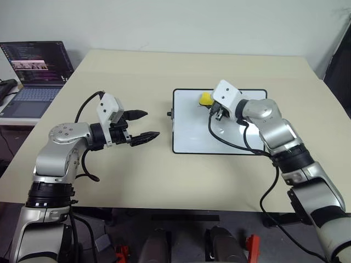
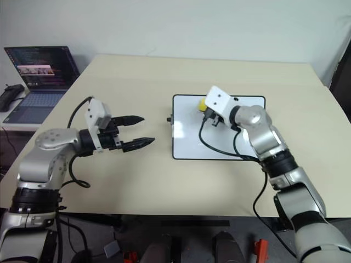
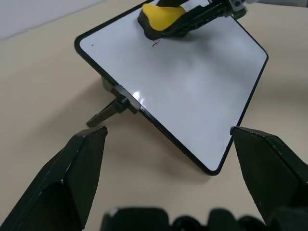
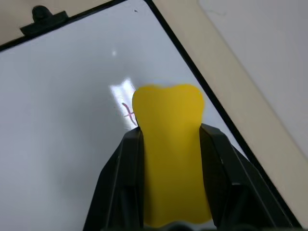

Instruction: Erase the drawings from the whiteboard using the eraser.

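**Eraser held over the far part of the whiteboard**

The eraser (image 4: 171, 154), a yellow rounded lump, sits clamped between the two black fingers of the right gripper (image 1: 211, 107), its free end sticking out past the fingertips. It hangs over the far part of the whiteboard (image 1: 189, 137), near the board's far edge and toward its left half; whether it presses on the surface I cannot tell. Just beside the eraser's tip on the board lies one small reddish squiggle (image 4: 128, 114), next to a bright glare patch. A tiny dark dot (image 3: 92, 46) shows near the board's far left corner. The other drawings are too faint to make out.

The whiteboard lies flat on the table (image 1: 131, 71), its long sides running left to right, a small black knob (image 3: 113, 109) sticking out from its left short side.

Left of the whiteboard, well apart from it, the left gripper (image 1: 143, 125) hangs above the table with its fingers spread wide and nothing between them, pointing toward the board's knob side.

Far left of the whiteboard, beyond the table's edge, a laptop (image 1: 35, 76) stands open with its screen lit
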Controlling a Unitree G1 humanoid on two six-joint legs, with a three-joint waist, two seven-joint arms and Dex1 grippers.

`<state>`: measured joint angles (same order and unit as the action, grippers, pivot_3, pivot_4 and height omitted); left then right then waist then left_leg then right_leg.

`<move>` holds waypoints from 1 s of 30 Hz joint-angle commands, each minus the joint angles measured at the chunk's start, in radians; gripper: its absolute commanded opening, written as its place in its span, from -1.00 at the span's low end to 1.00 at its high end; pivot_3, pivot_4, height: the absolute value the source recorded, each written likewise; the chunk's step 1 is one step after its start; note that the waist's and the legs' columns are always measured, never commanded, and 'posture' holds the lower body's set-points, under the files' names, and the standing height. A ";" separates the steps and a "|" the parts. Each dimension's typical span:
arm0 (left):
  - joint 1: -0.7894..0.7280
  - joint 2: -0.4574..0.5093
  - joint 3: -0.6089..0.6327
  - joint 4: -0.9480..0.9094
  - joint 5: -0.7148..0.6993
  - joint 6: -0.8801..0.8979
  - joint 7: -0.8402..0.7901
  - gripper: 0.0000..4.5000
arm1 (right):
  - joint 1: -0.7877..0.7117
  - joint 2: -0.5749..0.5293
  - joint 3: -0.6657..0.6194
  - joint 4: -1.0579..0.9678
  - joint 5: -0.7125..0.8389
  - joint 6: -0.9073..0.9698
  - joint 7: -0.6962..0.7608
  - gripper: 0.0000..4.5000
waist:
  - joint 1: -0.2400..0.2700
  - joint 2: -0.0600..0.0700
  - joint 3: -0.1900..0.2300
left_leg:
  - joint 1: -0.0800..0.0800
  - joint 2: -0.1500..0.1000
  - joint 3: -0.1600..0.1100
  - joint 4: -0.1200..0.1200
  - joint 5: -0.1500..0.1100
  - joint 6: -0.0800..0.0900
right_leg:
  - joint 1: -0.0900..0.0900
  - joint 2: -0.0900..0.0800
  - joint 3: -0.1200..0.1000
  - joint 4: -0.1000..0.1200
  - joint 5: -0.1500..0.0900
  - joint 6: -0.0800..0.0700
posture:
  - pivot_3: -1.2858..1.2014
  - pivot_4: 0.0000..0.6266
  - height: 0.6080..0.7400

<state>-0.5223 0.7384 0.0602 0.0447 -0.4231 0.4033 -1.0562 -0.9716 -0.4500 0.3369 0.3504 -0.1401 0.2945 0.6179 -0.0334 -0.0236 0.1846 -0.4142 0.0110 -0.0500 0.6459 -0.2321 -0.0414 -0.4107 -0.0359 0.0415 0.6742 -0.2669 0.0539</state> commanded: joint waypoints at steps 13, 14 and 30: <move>0.021 0.001 0.034 -0.039 -0.007 -0.024 0.020 1.00 | 0.080 0.063 0.120 0.075 -0.167 -0.023 0.060 -0.46 | -0.016 -0.002 -0.002 | 0.031 0.002 0.000 -0.001 0.000 0.000 | 0.026 0.002 0.001 0.005 -0.006 -0.003 | 0.03 -0.52 1.00; 0.020 -0.001 0.033 -0.038 -0.007 -0.025 0.020 1.00 | 0.095 0.071 0.125 0.062 -0.167 -0.012 0.068 -0.46 | -0.018 -0.002 -0.002 | 0.033 0.002 0.000 -0.001 0.000 0.000 | 0.027 0.003 0.001 0.005 -0.007 -0.002 | 0.03 -0.52 1.00; -0.003 -0.007 0.030 -0.024 -0.003 -0.033 0.015 1.00 | 0.098 0.085 0.037 -0.013 -0.083 0.006 0.122 -0.46 | -0.023 -0.002 -0.002 | 0.035 0.005 -0.002 -0.001 0.002 0.003 | 0.029 0.007 0.002 0.006 -0.005 -0.007 | 0.03 -0.52 1.00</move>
<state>-0.5083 0.7196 0.0665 0.0437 -0.4200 0.3835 -1.0392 -0.8812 -0.3326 0.4227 0.3466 -0.2451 0.2832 0.7190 -0.0562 -0.0259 0.1826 -0.3800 0.0158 -0.0521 0.6447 -0.2294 -0.0375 -0.3830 -0.0291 0.0431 0.6800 -0.2721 0.0468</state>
